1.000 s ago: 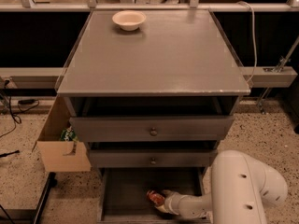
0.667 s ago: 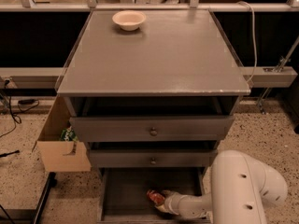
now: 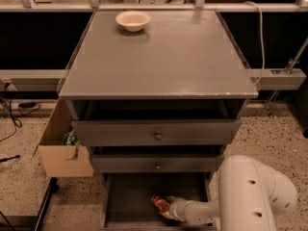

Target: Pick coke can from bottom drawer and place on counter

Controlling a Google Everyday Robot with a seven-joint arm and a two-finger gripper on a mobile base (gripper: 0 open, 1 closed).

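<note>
The bottom drawer (image 3: 130, 196) of the grey cabinet is pulled open, a shallow grey tray. The red coke can (image 3: 159, 203) lies in it near the middle. My gripper (image 3: 166, 209) reaches into the drawer from the right on its white arm and is at the can, touching it. The counter (image 3: 159, 52) is the flat grey top above.
A cream bowl (image 3: 133, 20) sits at the back left of the counter. The two knobbed drawers (image 3: 157, 135) above stand slightly out. A cardboard box (image 3: 62, 148) stands left of the cabinet. A cable hangs at the right. My large white arm (image 3: 255, 196) fills the lower right.
</note>
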